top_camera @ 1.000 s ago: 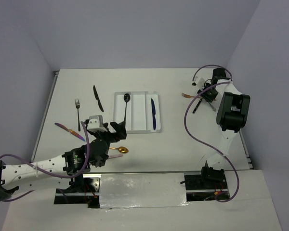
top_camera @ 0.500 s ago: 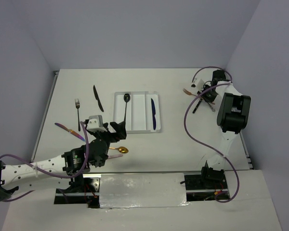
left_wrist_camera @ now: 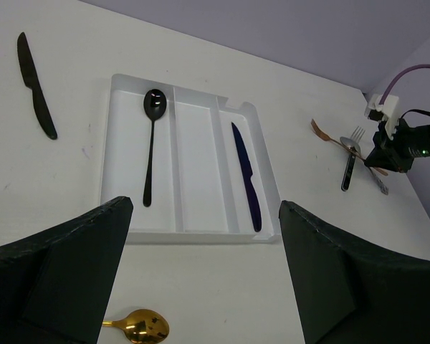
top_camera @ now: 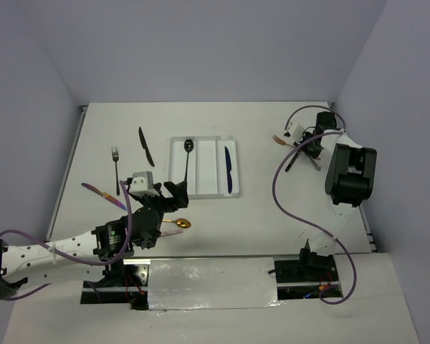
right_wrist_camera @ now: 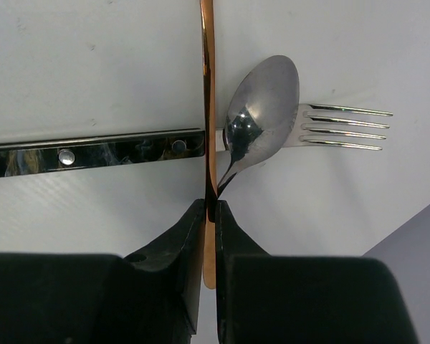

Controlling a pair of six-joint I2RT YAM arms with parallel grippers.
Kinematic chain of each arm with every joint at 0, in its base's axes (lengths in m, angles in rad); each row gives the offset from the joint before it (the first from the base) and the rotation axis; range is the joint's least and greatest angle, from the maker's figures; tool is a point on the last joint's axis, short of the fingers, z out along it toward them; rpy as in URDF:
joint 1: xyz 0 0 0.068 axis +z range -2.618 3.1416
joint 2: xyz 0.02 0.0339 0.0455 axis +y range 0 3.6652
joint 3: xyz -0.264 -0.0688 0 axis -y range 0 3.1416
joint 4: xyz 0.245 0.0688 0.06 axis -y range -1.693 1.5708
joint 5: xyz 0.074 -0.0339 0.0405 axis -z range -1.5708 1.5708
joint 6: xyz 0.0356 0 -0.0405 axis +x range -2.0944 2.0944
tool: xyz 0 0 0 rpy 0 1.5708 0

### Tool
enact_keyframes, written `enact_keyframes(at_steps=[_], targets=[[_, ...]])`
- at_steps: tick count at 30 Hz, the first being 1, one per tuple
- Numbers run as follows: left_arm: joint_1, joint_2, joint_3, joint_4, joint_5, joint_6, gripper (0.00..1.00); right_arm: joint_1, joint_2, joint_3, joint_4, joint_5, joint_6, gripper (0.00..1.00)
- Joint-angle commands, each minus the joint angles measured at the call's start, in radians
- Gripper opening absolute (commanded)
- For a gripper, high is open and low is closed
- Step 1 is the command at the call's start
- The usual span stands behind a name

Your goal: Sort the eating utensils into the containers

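While the right gripper pinches a slim copper-coloured utensil handle beside a silver metal spoon, the left gripper hangs wide open — empty.

A white bench fills the middle of the overhead view, its matte top carrying a few faint grey scuffs that show in the left wrist view. Plain pale lavender walls close it in: a back wall, a left wall and a right wall. A thin metal strip runs along the bench's left edge. At the near edge lies a shiny, crinkled silver panel, set in a white board
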Motion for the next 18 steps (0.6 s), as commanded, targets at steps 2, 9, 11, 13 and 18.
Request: enact_keyframes(at_steps=[2,9,11,13,18], targets=[[0.004,-0.002,0.001,0.038,-0.003,0.007,0.97,0.008,-0.115,-0.086,0.088,-0.032,-0.006,0.01],[0.004,-0.007,0.004,0.029,-0.020,0.009,0.97,0.014,-0.161,-0.127,0.144,-0.063,0.018,0.01],[0.005,-0.016,-0.002,0.038,-0.014,0.012,0.97,0.018,-0.147,-0.120,0.131,-0.049,0.015,0.01],[0.004,-0.016,-0.005,0.043,-0.014,0.014,0.97,0.020,-0.143,-0.115,0.114,-0.054,0.017,0.00],[0.005,-0.005,0.002,0.039,-0.014,0.012,0.97,0.020,-0.191,-0.118,0.131,-0.106,0.034,0.00]])
